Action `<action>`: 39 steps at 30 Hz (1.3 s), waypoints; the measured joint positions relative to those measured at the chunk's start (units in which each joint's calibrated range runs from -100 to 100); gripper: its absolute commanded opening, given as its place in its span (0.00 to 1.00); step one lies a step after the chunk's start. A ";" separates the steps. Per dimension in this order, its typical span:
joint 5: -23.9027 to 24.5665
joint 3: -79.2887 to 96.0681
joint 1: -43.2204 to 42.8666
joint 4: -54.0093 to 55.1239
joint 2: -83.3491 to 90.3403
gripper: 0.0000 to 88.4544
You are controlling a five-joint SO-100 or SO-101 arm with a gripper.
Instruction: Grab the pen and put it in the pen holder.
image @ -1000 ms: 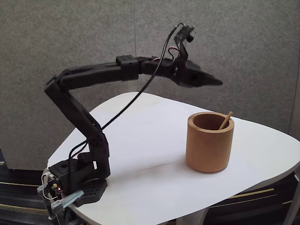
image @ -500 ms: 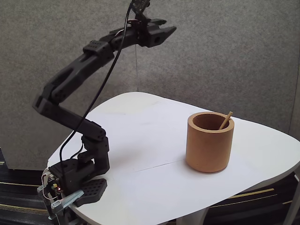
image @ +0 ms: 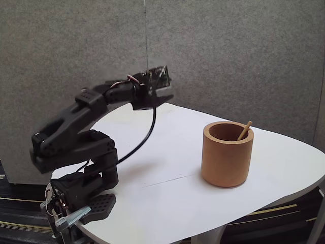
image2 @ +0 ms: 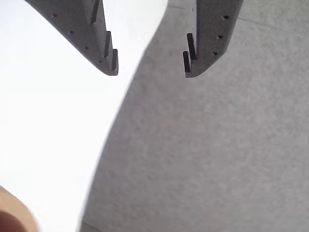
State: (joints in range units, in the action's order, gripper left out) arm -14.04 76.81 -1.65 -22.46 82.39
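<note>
Wrist view, tool (image2: 149, 72) partly open, holding nothing, pen (image: 245, 130) inside pen holder (image: 226, 157).

A white table (image: 167, 152) with rounded corners stands before a wall of grey felt-like panels (image: 244, 56), a vertical seam running between two of them. Below the tabletop's edge, dark striped flooring (image: 20, 213) shows. Light is soft and even.
</note>
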 measured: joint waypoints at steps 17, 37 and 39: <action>19.93 16.16 0.37 -41.53 5.67 0.21; 20.32 18.23 0.37 -42.80 5.76 0.21; 20.32 18.23 0.37 -42.80 5.76 0.21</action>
State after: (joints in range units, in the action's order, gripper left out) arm 6.28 95.04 -1.29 -65.25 88.15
